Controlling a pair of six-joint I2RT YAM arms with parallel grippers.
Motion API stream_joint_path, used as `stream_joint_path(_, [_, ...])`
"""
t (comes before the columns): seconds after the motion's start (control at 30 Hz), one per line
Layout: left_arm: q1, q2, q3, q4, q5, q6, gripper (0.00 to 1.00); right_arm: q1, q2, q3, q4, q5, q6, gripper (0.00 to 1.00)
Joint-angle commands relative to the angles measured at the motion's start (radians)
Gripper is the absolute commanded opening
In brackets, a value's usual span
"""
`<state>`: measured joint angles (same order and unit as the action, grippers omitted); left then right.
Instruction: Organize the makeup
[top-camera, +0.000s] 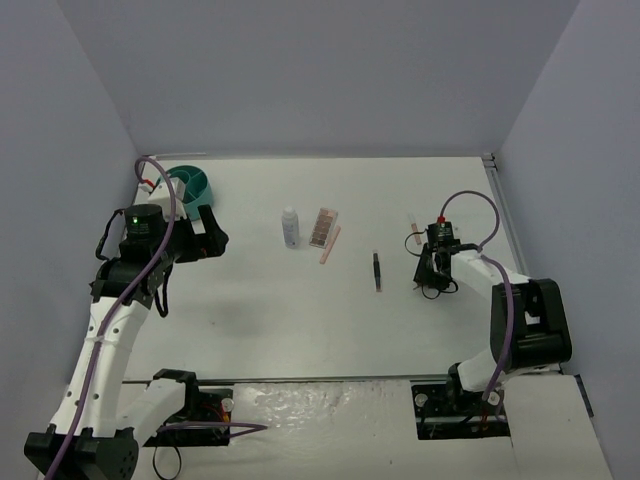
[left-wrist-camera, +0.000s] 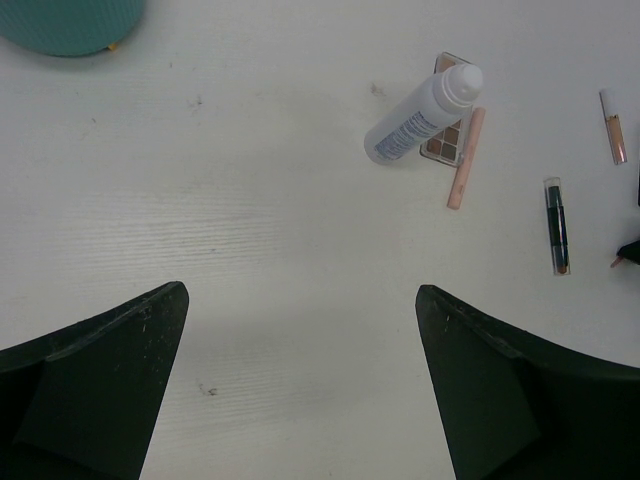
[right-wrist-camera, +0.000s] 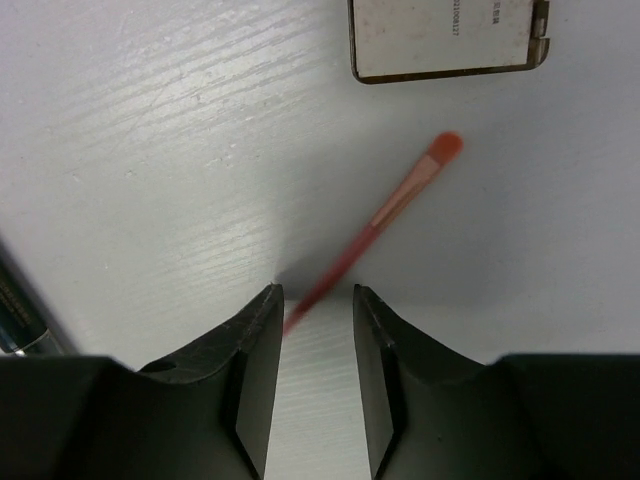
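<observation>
Black right claw — slim red brush

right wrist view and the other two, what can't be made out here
- Right wrist: red stick blurred; its lower end runs between the right hand's fingers, grip unclear.
- Right wrist: compact cut off by the top edge.
- Left wrist: palette mostly behind the white bottle.
- Top: teal tub partly behind the left arm; contents unseen.

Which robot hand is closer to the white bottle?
Left. The left gripper sits open on the white bottle's left, fairly close. The right gripper is farther away on the other side, beyond the black stick, with a thin red stick between its jaws.
</observation>
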<state>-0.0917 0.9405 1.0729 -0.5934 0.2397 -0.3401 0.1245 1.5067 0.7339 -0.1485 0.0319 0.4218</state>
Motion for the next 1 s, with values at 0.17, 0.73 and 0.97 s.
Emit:
stream_joint_path(0.17, [0.003, 0.015, 0.032, 0.066, 0.023, 0.003, 0.97, 0.011, 0.004, -0.011, -0.051, 0.086, 0.066, 0.08])
stream_joint_path(0.73, [-0.011, 0.049, 0.027, 0.254, 0.385, -0.21, 0.97, 0.484, -0.363, 0.087, 0.193, 0.09, -0.022, 0.0])
stream_joint_path(0.97, [-0.126, 0.091, 0.053, 0.389, 0.386, -0.328, 0.97, 0.7, -0.363, 0.071, 0.591, -0.107, -0.215, 0.0])
